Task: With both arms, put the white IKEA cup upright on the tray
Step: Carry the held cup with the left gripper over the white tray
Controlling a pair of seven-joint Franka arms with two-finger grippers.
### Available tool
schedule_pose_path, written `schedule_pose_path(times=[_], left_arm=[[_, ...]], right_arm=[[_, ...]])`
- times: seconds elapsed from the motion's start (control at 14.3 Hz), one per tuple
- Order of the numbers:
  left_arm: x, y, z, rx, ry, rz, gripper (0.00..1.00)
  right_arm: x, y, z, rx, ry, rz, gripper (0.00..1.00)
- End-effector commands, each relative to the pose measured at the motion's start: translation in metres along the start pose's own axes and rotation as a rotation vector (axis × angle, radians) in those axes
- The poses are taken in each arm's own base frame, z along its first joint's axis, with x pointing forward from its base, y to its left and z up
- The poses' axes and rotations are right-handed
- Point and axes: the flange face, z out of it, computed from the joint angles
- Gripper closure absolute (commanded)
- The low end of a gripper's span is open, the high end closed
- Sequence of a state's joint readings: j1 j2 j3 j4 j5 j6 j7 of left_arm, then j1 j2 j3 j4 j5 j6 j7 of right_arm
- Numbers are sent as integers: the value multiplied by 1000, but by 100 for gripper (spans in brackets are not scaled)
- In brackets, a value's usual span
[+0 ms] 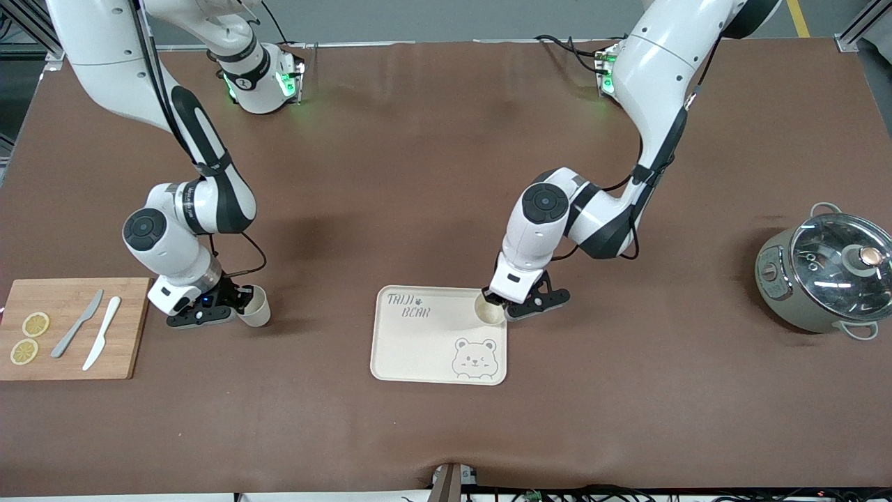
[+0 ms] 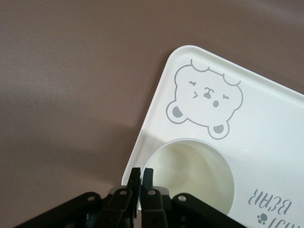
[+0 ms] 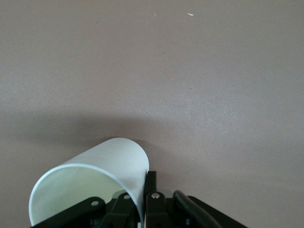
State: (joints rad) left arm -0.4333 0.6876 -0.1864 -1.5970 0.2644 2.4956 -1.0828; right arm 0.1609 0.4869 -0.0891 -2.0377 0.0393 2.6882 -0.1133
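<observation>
On the bench, status by item:
Bench (image 1: 446,174): brown surface carrying all items listed below.
Tray (image 1: 425,348): cream-white, lying flat near the middle of the bench, nearer to the front camera than both arm bases; lettering "TAIJI BEAR" and a winking bear drawing are showing on it.
Cup over tray (image 1: 489,310): white, held upright with its mouth facing up, just above the tray corner toward the left arm's end of the bench, farthest from the front camera.
Left pincer (image 1: 496,301): sitting at the rim of the cup over tray; the fingers (image 2: 141,178) are pinching the cup wall between them, one inside and one outside.
Second cup (image 1: 256,305): white, lying tilted on its side on the bench, between the cutting board and the tray, mouth facing the right wrist camera.
Right pincer (image 1: 240,301): sitting low at the bench, clamping narrow on the rim wall of the second cup.
Cutting board (image 1: 73,328): wooden, lying at the right arm's end of the bench, carrying two lemon slices (image 1: 29,337), a grey knife (image 1: 77,323) and a white knife (image 1: 102,342).
Pot (image 1: 826,273): grey with a glass lid, standing at the left arm's end of the bench, well apart from the tray.
</observation>
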Motion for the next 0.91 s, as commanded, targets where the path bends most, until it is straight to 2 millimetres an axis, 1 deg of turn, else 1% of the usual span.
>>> schedule_pose_path(times=[0.0,0.07,0.35,0.56,0.84], left_arm=[[2,11,1,12,29,-5,100],[4,10,2,16,34,-4,100],[0,23,10,25,67,-10,100],[0,22,13,27,67,-13,100],[-1,23,17,26,66,-12,100]], right_arm=[[1,0,-4,-6,6,-3,100],[1,0,-4,-5,6,0,100],[2,0,-6,-5,10,1,100],[8,4,-12,1,-32,4,100],[9,4,-13,2,-36,7,100]])
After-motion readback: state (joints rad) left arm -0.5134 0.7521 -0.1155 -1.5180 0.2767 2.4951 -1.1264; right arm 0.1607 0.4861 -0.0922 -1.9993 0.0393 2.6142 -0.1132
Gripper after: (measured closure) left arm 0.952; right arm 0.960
